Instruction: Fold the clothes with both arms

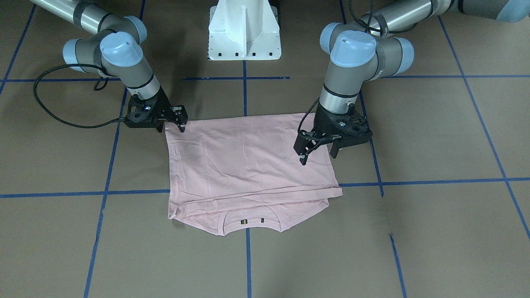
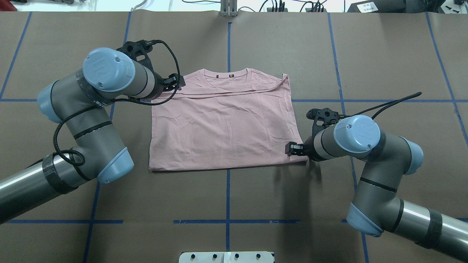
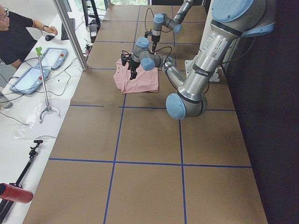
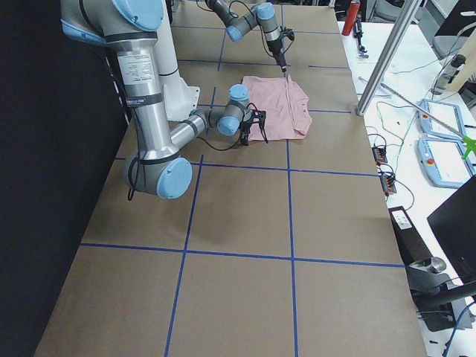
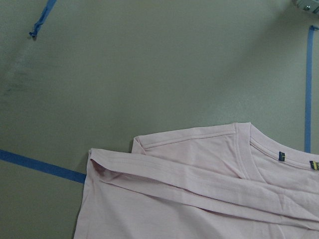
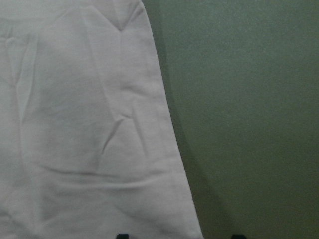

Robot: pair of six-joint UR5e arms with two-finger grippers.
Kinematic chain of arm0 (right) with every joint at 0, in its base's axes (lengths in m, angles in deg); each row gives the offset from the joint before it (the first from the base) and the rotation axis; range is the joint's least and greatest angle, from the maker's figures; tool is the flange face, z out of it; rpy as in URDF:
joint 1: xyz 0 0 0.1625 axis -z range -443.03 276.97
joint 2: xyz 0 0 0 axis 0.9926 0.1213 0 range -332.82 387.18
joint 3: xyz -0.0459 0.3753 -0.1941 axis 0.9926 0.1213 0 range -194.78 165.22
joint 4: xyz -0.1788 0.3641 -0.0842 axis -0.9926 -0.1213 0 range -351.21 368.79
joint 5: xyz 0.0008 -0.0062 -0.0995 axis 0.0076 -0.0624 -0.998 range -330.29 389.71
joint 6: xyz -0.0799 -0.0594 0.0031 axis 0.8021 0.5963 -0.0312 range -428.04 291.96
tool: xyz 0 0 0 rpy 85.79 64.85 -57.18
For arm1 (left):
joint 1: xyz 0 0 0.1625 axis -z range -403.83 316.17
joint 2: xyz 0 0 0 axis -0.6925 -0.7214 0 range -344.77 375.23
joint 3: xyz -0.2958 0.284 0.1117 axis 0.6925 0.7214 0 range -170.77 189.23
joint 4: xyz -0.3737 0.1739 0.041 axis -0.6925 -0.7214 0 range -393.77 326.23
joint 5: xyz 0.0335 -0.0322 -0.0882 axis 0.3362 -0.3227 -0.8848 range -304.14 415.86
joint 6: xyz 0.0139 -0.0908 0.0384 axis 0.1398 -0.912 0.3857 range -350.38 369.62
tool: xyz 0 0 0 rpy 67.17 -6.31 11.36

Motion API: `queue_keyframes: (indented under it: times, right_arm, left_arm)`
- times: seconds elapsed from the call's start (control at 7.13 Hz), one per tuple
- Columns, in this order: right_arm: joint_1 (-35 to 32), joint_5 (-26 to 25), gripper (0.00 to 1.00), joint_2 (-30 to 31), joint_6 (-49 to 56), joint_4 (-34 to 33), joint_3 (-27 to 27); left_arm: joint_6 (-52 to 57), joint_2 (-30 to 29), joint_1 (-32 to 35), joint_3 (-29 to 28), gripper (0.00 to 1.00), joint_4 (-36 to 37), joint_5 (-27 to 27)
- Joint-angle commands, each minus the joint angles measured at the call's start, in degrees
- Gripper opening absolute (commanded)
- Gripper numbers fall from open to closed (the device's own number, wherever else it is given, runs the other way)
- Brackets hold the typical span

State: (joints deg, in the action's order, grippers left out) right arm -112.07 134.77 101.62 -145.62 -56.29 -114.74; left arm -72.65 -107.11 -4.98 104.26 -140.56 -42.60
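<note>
The pale pink T-shirt point(image 1: 248, 165) lies flat on the brown table, folded so that its hem reaches up near the collar point(image 2: 228, 76). No print shows. My left gripper point(image 1: 318, 155) is open and empty. It hovers above the shirt's collar-side corner point(image 5: 114, 164) on my left. My right gripper point(image 2: 292, 149) is open at the shirt's folded near corner on my right. In the right wrist view the shirt's edge point(image 6: 164, 149) runs between its spread fingertips point(image 6: 122, 235). The shirt also shows in the overhead view point(image 2: 223, 128).
The white pedestal base point(image 1: 244, 37) stands at the table's near edge behind the shirt. Blue tape lines point(image 2: 227, 190) grid the table. An operator point(image 3: 14, 32), tablets point(image 3: 28, 79) and an aluminium post point(image 3: 70, 32) are at the table's far side.
</note>
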Motion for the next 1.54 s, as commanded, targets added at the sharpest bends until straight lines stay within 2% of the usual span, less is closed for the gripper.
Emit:
queue_keyframes:
  times: [0.0,0.84,1.4]
  right_arm:
    - [0.12,1.02,0.00,-0.70,0.41,-2.93,-0.58]
    - [-0.22,1.55,0.00,-0.71,0.50,-3.03,-1.11]
    - [-0.75,1.55,0.00,1.04,0.06,-3.12,-4.35]
  left_arm:
    - [0.00,0.00,0.00,-0.01,1.00,0.00,0.03]
    - [0.00,0.00,0.00,-0.01,1.00,0.00,0.03]
    - [-0.09,-0.09,0.00,0.60,1.00,0.00,0.03]
